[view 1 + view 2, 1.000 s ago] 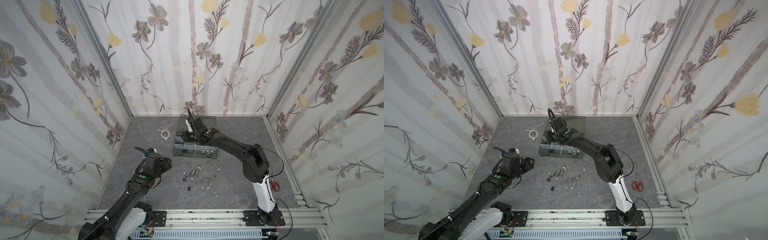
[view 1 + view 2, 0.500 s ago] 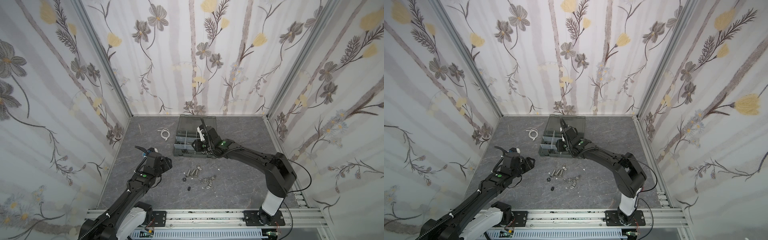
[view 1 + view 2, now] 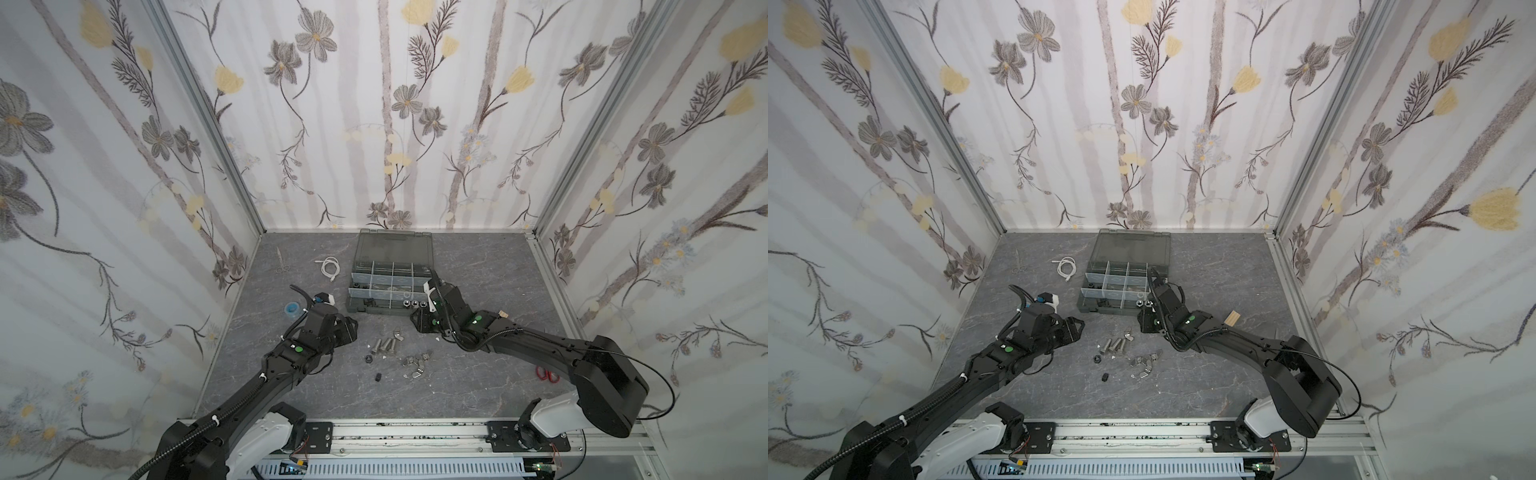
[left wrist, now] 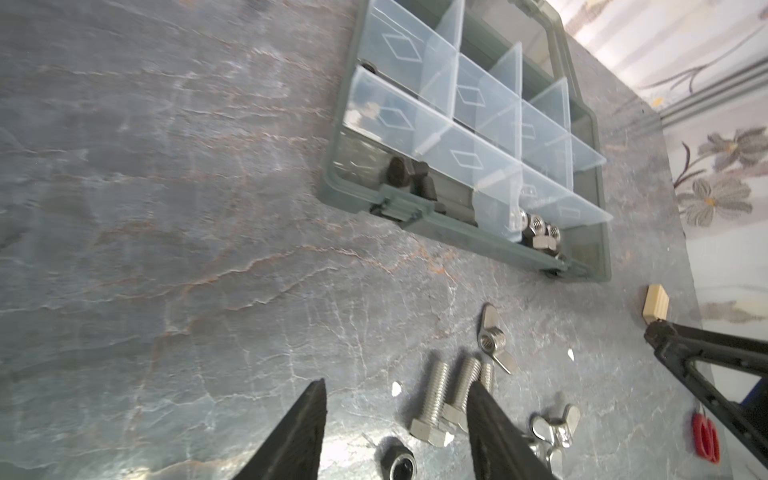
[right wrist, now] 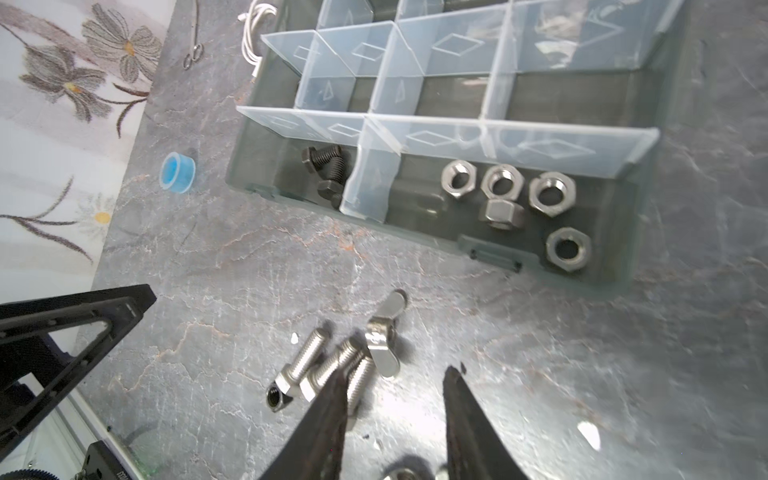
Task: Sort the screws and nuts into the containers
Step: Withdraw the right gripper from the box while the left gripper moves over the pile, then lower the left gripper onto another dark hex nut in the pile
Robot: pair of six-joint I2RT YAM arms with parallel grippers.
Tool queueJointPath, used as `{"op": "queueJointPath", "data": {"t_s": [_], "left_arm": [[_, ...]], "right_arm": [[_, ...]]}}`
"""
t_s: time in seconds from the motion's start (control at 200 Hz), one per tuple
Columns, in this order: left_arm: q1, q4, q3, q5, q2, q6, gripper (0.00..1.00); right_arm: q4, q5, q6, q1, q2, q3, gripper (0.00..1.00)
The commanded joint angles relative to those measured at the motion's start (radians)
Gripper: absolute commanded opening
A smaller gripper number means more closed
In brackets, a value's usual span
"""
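Silver screws are flanked by left hand and right hand, both parted, empty; one is to be gripped.

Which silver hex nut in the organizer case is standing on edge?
The hex nut right by the middle one of the row of three: it shows its side faces and no hole, while the other four lie flat, holes up.

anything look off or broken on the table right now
A few small white chips lie on the table around the silver bolts. They look like broken-off bits rather than hardware, though from what I cannot tell.
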Motion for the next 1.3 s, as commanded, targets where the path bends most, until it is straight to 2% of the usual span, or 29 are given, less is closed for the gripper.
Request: {"op": "queueJointPath", "data": {"t_s": [0.0,0.335,0.575,0.799,1.294], "left_arm": [[-0.082,-0.007,0.02,-0.059,0.028,0.015,0.57],[-0.363,-0.158,0.103,-0.162,0.111,0.011,0.55],[-0.491,-0.17,0.093,-0.153,0.184,-0.066,0.53],[-0.543,-0.169,0.081,-0.126,0.222,-0.085,0.5],[-0.558,-0.168,0.075,-0.127,0.328,-0.093,0.42]], "right_arm": [[0.069,0.062,0.067,0.0,-0.067,-0.048,0.4],[0.053,0.14,0.124,-0.011,-0.21,-0.198,0.41],[0.054,0.155,0.145,-0.021,-0.26,-0.248,0.41],[0.057,0.158,0.153,-0.023,-0.273,-0.27,0.41],[0.074,0.155,0.168,-0.027,-0.276,-0.302,0.41]]}}
